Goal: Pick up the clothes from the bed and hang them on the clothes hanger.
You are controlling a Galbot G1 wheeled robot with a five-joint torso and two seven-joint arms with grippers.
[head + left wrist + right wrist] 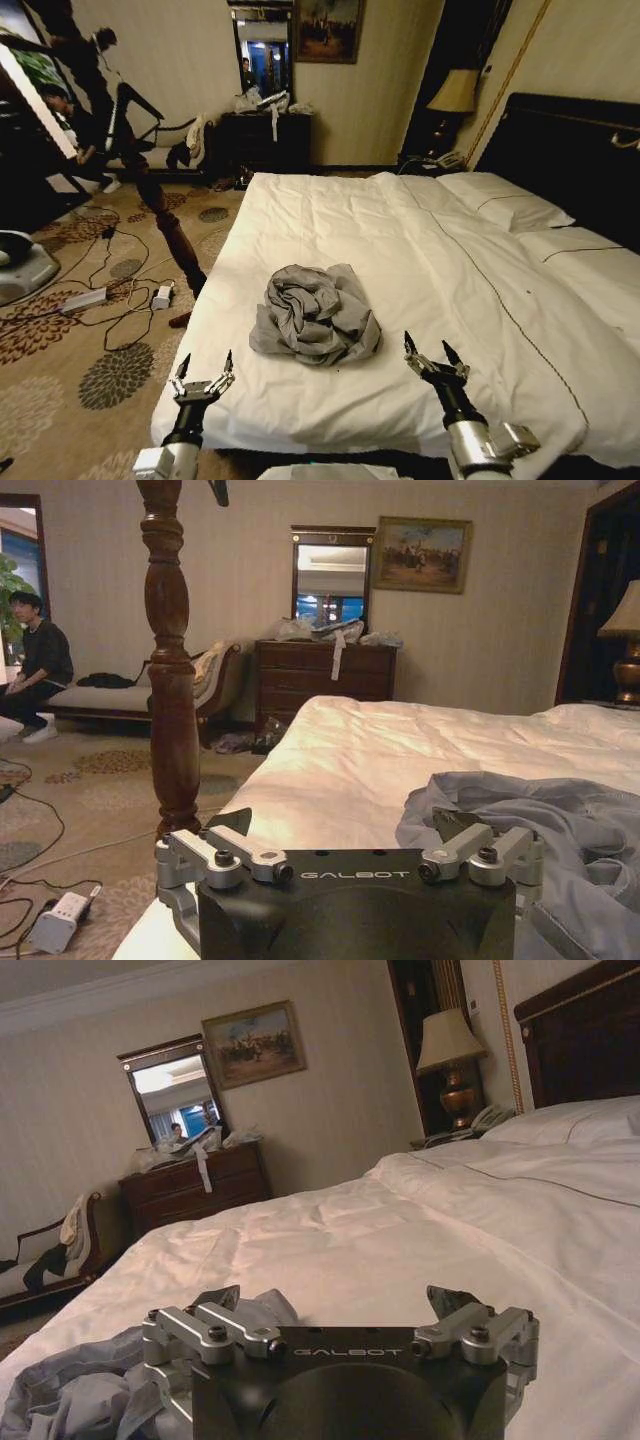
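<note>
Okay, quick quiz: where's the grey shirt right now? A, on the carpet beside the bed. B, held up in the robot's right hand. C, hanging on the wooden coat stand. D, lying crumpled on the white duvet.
D: the grey shirt lies bunched on the bed, with the left hand and right hand both open and empty just short of it.

The bed (420, 250) is viewed from above its foot; the dresser (325, 675) is faced low, from a distance, by both wrist views.
</note>
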